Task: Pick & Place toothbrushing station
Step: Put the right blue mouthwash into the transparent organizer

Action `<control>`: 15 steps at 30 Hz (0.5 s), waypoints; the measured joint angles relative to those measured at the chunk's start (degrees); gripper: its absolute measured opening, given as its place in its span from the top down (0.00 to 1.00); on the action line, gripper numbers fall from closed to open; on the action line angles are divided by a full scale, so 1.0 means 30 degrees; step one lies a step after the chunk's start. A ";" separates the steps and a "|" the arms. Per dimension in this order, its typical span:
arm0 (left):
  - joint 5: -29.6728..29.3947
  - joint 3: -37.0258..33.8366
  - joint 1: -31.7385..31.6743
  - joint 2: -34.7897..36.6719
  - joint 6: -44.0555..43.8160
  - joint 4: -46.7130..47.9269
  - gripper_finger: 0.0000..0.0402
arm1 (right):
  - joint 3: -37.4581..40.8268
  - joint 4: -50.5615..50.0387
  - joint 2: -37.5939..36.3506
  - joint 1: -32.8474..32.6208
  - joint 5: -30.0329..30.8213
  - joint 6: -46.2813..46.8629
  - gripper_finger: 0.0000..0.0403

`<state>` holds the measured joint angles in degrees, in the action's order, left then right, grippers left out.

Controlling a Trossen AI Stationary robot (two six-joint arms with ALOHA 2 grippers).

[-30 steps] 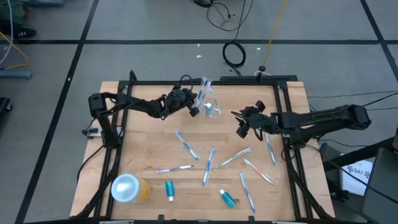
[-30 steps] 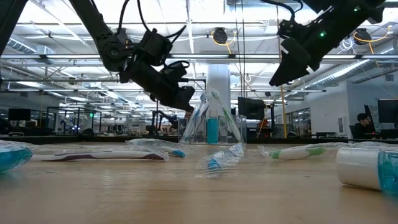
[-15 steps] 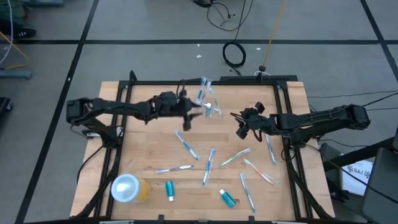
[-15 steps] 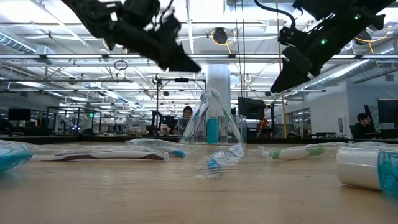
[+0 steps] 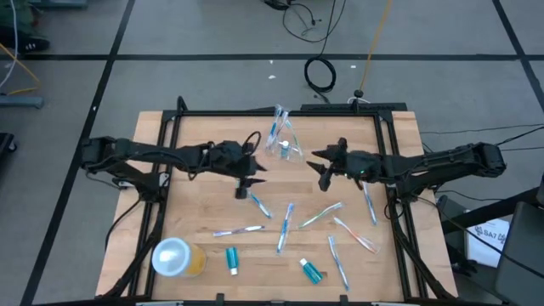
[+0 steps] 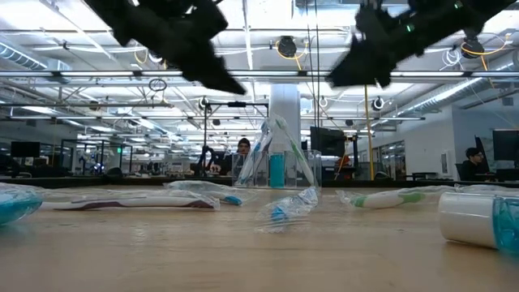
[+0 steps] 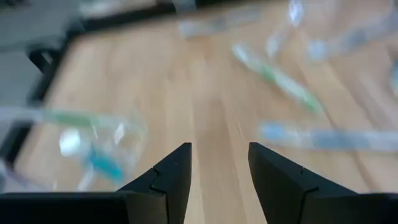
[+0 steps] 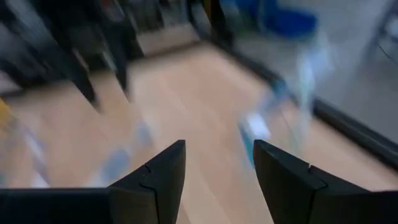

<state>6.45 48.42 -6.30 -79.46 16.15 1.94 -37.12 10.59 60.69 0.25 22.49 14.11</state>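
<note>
The small clear cup (image 5: 289,150) stands upright on the table at the far middle. It holds a few toothbrushes (image 5: 277,121) and a teal tube (image 6: 276,170). Several more toothbrushes (image 5: 284,226) lie flat on the wood nearer the front, with two teal tubes (image 5: 231,259) (image 5: 311,271). My left gripper (image 5: 246,185) hangs open and empty above the table, left of and nearer than the cup. My right gripper (image 5: 321,170) hangs open and empty to the cup's right. Both also show high up in the low view, the left gripper (image 6: 233,83) and the right gripper (image 6: 336,77).
An orange-yellow cup with a white lid (image 5: 176,257) lies at the near left corner. A black frame (image 5: 255,113) runs along the table's far edge and sides. Bare wood lies between the cup and the table's left side.
My left gripper has drawn away from the cup, toward the table's near edge and a little left, and has risen. My right gripper has risen and swung a little left toward the cup. The cup and the toothbrushes have stayed where they were.
</note>
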 joint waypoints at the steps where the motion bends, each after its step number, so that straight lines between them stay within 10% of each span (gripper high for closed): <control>1: 0.0002 0.0000 0.0000 0.0522 0.0204 0.1069 0.59 | 0.0032 0.1243 0.0112 -0.0085 -0.0044 0.0112 0.55; 15: 0.0011 0.0000 0.0583 0.9304 -0.2044 0.8844 0.59 | -0.0369 0.8486 0.5032 -0.2124 -0.2575 0.0988 0.55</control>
<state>6.48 48.42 -4.55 -51.55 10.02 28.47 -38.23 36.05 75.78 -6.12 14.77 17.07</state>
